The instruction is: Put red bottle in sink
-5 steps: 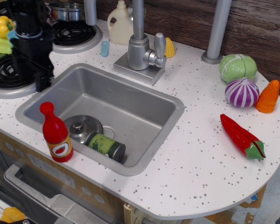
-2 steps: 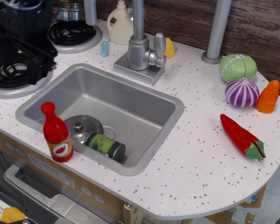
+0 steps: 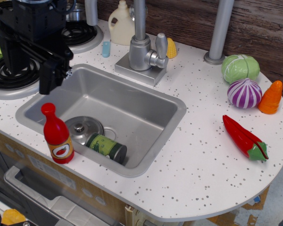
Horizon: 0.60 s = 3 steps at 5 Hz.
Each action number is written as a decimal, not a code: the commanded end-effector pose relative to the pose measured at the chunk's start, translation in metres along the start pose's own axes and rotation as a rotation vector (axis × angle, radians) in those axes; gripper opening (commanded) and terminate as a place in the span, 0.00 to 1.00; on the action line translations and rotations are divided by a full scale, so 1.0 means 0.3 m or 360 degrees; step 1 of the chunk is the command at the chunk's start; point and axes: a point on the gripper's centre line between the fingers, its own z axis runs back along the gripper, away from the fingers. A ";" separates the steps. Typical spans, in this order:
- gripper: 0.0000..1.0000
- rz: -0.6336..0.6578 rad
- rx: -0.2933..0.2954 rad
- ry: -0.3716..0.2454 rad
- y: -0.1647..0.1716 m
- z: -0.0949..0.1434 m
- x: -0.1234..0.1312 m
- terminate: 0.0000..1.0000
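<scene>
At upper left, the black robot gripper (image 3: 28, 75) hangs above the sink's left rim with fingers spread apart, holding nothing. Below it, the small red plastic ketchup bottle (image 3: 57, 134), its orange-yellow label showing a tomato, stands upright on the white speckled countertop (image 3: 203, 165) at the rectangular grey metal sink (image 3: 146, 110)'s lower-left edge. Inside the basin lie a round metal lid (image 3: 82, 128) and a green-labelled can (image 3: 107, 147) on its side; its writing is unreadable.

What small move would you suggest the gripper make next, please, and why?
Probably lower the black gripper toward the small red plastic bottle: the bottle stands upright, ungrasped, on the rim outside the grey metal sink, just below the gripper in the picture.
</scene>
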 end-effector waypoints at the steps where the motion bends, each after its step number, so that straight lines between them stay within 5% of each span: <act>1: 1.00 -0.0061 -0.0044 -0.0098 -0.025 -0.009 -0.014 0.00; 3: 1.00 -0.0107 -0.0136 -0.0185 -0.041 -0.102 -0.003 0.00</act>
